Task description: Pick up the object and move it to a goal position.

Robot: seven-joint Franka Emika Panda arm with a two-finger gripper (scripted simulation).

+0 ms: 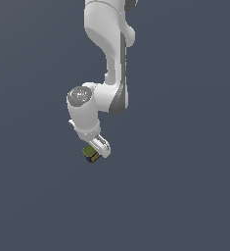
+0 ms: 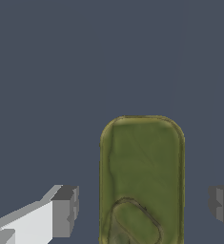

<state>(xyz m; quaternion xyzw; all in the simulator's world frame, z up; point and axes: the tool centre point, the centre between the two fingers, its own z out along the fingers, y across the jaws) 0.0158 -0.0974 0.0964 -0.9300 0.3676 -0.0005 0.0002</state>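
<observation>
Fingers [image 2: 63, 209] on my gripper [image 2: 142, 205] are spread apart right now, and the block [image 2: 142, 176] sits in the space between them with clear daylight on both sides, so nothing is pinching it as far as the wrist view goes. One grey pad is near one side of the block, the other pad [image 2: 220, 202] is near the opposite side, neither touching. From up close the block shows its olive-yellow top with rounded corners and a smaller rounded oval shape marked on it. In the exterior view the block [image 1: 91, 154] looks tiny, tucked right at the tip of my gripper [image 1: 98, 148], just beside the white finger [image 1: 103, 146] and lower than the rest of me; you can make out the yellowish top and dark sides there. My white arm [image 1: 109, 54] comes down from above the block, bends at the round joint [image 1: 79, 96], then angles down to it. Everything around the block is flat dark blue-grey floor [image 1: 185, 196], and I honestly can't tell whether the block is resting on it or slightly off it.
</observation>
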